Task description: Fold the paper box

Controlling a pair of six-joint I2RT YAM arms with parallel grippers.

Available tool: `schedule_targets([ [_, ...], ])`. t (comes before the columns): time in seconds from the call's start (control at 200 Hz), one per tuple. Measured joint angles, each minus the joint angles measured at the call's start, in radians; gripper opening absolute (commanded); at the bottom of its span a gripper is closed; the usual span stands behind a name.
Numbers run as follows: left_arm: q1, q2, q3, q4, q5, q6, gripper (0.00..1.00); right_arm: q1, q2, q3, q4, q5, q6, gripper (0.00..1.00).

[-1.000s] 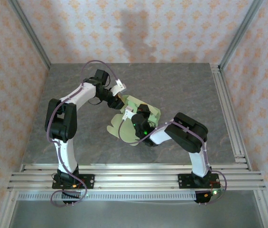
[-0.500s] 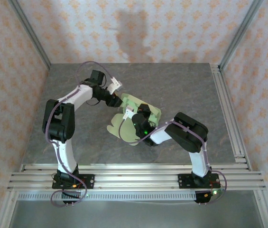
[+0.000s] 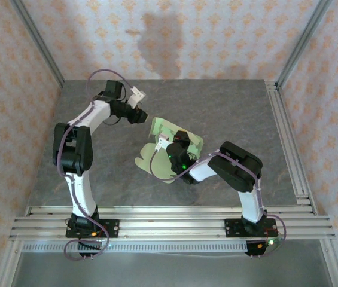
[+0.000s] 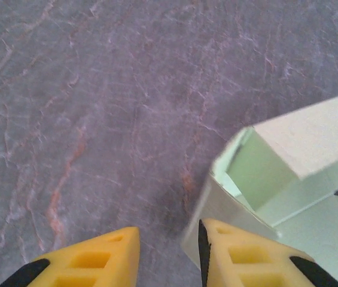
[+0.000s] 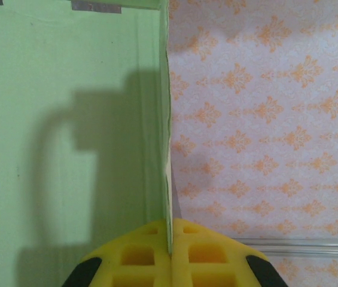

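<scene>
The paper box (image 3: 167, 156) is pale green card, partly folded, lying mid-table with flaps spread to the front left and one wall raised. My right gripper (image 3: 176, 145) is shut on that upright wall; in the right wrist view its gripper (image 5: 170, 242) pinches the thin card edge, with the paper box (image 5: 67, 119) panel to the left. My left gripper (image 3: 143, 116) is open, up and to the left of the box, apart from it. From the left wrist, the gripper (image 4: 169, 254) is over bare table, and a corner of the paper box (image 4: 276, 179) lies beside the right finger (image 4: 240, 257).
The grey stone-look table (image 3: 228, 107) has free room at the back and left. Aluminium rails run along the front edge (image 3: 169, 218) and the right side (image 3: 288, 143). Patterned walls (image 3: 204, 36) close in the back and both sides.
The left arm has drawn back from the box toward the back left, so its gripper no longer touches the card. The right gripper and the box stay put.
</scene>
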Motion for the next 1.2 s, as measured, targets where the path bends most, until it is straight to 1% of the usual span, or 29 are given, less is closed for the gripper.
schedule_targets([
  [0.12,-0.013,0.055,0.061,-0.066,-0.004,0.037,0.33,0.0,0.0,0.0,0.0,0.0,0.0,0.0],
  [0.33,-0.067,0.118,0.126,-0.193,-0.027,0.116,0.33,0.0,0.0,0.0,0.0,0.002,0.0,0.0],
  [0.536,-0.075,0.123,0.151,-0.277,-0.025,0.174,0.35,-0.005,0.0,0.0,0.003,0.002,0.0,0.0],
  [0.691,-0.075,0.123,0.156,-0.308,-0.019,0.196,0.36,-0.005,0.0,0.0,0.004,0.001,0.0,0.0],
  [0.796,-0.076,0.123,0.158,-0.313,-0.022,0.198,0.42,-0.005,0.0,0.0,0.004,0.001,0.0,0.0],
  [0.871,-0.076,0.123,0.16,-0.309,-0.031,0.193,0.44,-0.005,0.0,0.0,0.004,0.001,0.0,0.0],
  [1.021,-0.076,0.136,0.177,-0.307,-0.054,0.182,0.53,-0.005,0.0,0.0,0.004,0.001,0.0,0.0],
  [1.201,-0.08,0.164,0.206,-0.309,-0.065,0.184,0.54,-0.005,0.0,0.001,0.003,0.001,0.001,0.0],
])
